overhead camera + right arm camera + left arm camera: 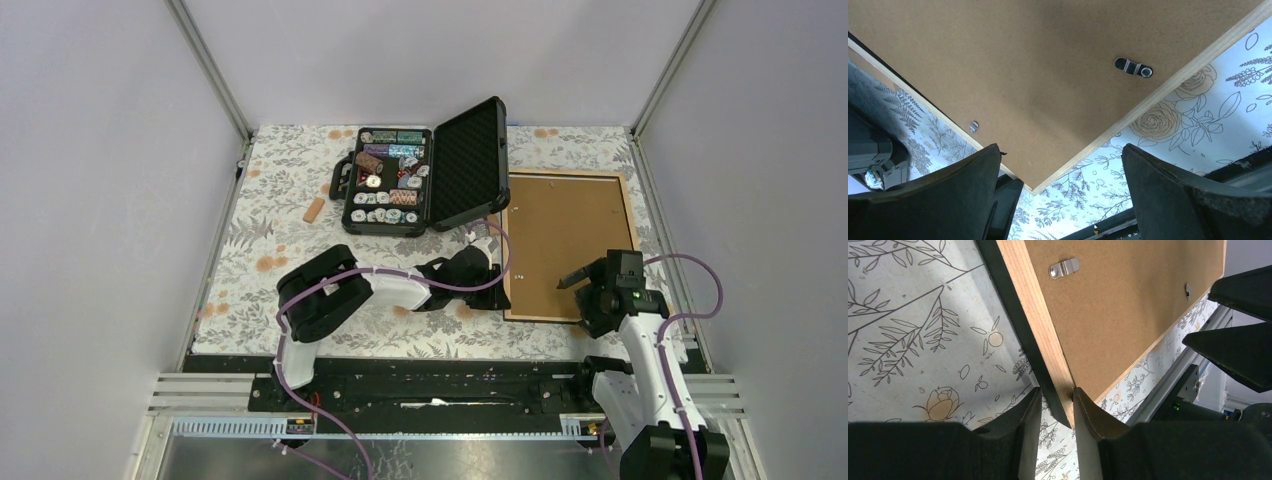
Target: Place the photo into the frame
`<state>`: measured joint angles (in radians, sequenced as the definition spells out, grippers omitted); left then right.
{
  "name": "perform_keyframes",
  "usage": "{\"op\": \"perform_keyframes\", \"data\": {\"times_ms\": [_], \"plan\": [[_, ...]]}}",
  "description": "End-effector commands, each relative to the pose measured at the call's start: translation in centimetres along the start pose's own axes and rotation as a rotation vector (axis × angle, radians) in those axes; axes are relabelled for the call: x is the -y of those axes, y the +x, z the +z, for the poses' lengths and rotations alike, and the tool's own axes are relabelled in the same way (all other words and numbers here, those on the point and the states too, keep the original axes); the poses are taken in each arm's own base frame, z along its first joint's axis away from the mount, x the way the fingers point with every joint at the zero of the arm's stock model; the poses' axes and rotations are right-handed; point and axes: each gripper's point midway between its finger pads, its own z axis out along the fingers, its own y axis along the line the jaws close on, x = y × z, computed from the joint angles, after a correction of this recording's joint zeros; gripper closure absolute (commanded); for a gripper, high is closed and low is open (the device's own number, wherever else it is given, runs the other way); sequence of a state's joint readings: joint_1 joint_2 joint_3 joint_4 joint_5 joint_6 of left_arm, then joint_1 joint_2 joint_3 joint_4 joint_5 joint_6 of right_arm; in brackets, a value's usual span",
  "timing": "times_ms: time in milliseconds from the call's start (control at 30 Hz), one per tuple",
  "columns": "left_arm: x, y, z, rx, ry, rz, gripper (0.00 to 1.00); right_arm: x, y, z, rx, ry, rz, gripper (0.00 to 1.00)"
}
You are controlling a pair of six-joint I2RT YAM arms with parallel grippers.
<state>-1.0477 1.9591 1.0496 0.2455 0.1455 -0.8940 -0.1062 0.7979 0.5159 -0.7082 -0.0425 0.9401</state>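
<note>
Here, a floral-patterned tabletop (290,200) carries the frame (565,235) on its right half. The frame lies back side up, its brown backing board (560,215) showing inside a light wood rim. Its longer sides appear to run away from the arm bases. To its left stands an open black case of poker chips (395,180), lid raised beside the frame's far-left corner. The photo shows in none of the views, and whether it lies under the board or somewhere else cannot be told.

The left gripper (498,283) sits at the frame's left long edge, close to the near corner, and is the only one in contact. Its wrist view shows the jaws drawn narrow, with the wood rim and black front edge between the fingers (1083,410), apparently pinching them. The right gripper (572,280) hangs above the near part of the board, jaws spread wide and holding nothing. Its wrist view shows the frame's corner framed between its fingers.

The next move likely turns on that left-edge hold, since raising it would tip the frame about its far long side. Small metal clips (1064,267) lie turned over the board and would probably need no swinging aside first.
</note>
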Motion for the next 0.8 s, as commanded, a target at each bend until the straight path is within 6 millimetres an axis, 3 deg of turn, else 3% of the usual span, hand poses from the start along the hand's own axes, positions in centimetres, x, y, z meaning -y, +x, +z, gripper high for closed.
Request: {"op": "perform_keyframes", "data": {"times_ms": [0, 300, 767], "plan": [[-2.2, 1.0, 0.6, -0.015, -0.082, 0.009, 0.69, -0.2, -0.3, 0.8, 0.024, -0.015, 0.027, 0.03], [-2.9, 1.7, 0.6, -0.028, -0.098, -0.006, 0.71, -0.1, -0.1, 1.7, 0.015, -0.014, 0.033, 0.04], [-4.3, 3.2, 0.3, -0.066, -0.125, -0.049, 0.76, -0.7, -1.5, 2.0, 0.071, -0.017, 0.029, 0.05]]}}
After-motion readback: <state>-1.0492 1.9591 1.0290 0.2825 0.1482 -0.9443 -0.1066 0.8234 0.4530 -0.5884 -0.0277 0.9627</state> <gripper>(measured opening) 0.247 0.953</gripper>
